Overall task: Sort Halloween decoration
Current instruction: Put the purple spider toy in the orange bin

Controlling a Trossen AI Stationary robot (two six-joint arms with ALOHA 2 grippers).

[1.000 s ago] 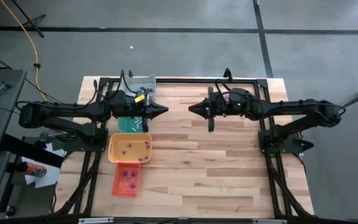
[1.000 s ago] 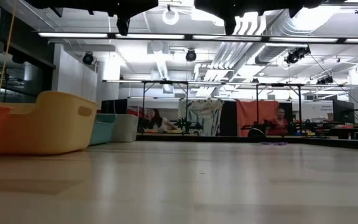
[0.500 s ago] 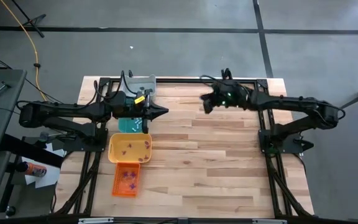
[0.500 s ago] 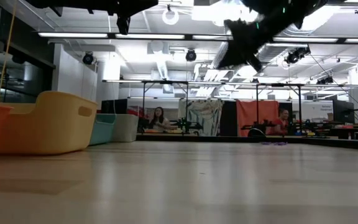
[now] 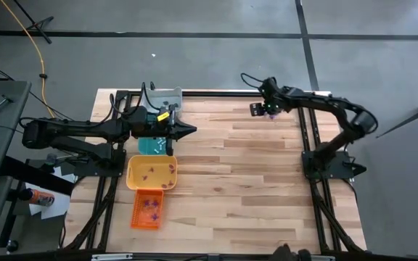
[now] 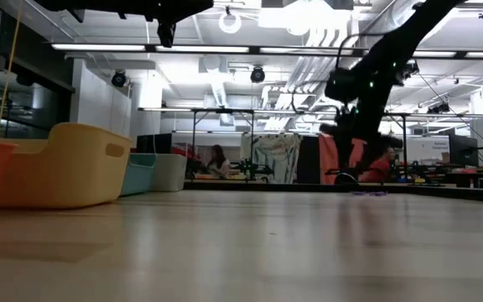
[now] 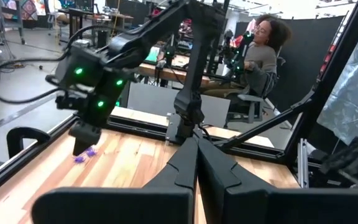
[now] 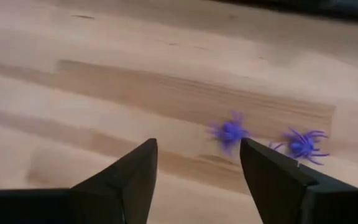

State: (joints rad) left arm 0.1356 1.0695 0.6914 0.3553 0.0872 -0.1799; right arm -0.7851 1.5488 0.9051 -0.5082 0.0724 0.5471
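purple spiders (image 8: 232, 132) | two, side by side | flat on wood table (image 8: 104, 93)

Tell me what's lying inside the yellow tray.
In the high view, the yellow tray holds several small purple trinkets scattered on its floor, too small to count or identify. From the low view only the tray's outer wall shows; its contents are hidden.
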